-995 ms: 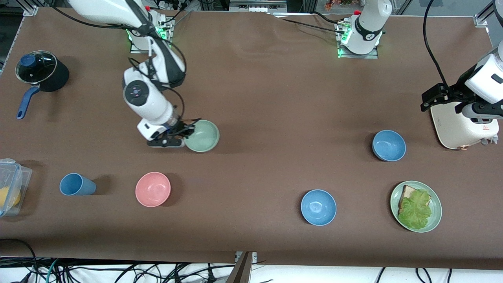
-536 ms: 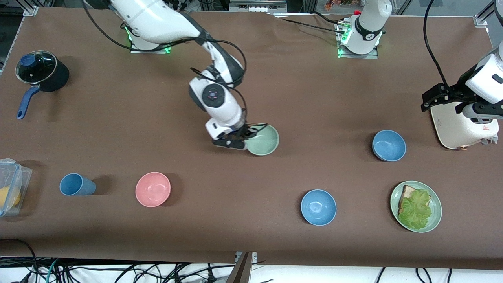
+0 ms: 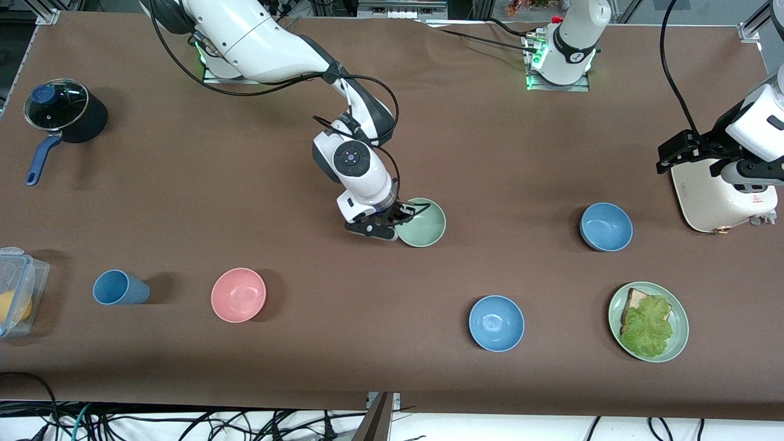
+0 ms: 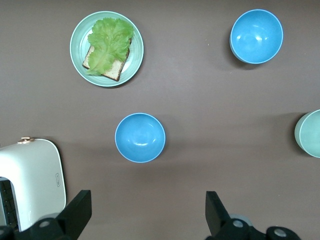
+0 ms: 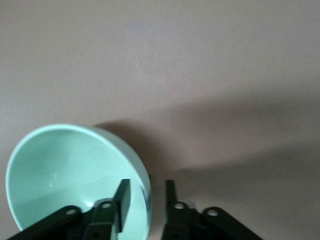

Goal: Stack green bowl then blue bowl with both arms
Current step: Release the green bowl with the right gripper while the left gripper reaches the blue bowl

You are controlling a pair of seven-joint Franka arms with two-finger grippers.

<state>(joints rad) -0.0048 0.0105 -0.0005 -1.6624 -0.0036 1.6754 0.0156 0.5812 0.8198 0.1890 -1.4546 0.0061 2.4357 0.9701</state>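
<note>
The green bowl (image 3: 424, 223) sits upright on the table near its middle; it also shows in the right wrist view (image 5: 65, 170) and at the edge of the left wrist view (image 4: 311, 134). My right gripper (image 3: 401, 222) (image 5: 147, 192) straddles its rim, one finger inside and one outside, both a little clear of the rim, so it is open. One blue bowl (image 3: 606, 226) (image 4: 140, 137) stands toward the left arm's end; a second blue bowl (image 3: 496, 323) (image 4: 256, 36) is nearer the front camera. My left gripper (image 3: 680, 150) (image 4: 148, 200) hangs open and empty beside the toaster, waiting.
A white toaster (image 3: 723, 196) stands at the left arm's end. A green plate (image 3: 680, 343) holds bread and lettuce. A pink bowl (image 3: 238, 294), a blue cup (image 3: 119, 288), a clear box (image 3: 18, 288) and a black pot (image 3: 64, 113) are toward the right arm's end.
My right arm carried the green bowl from the right arm's side to the table's middle and slowed there. The fingers now stand apart from the rim. The left arm has not moved.
</note>
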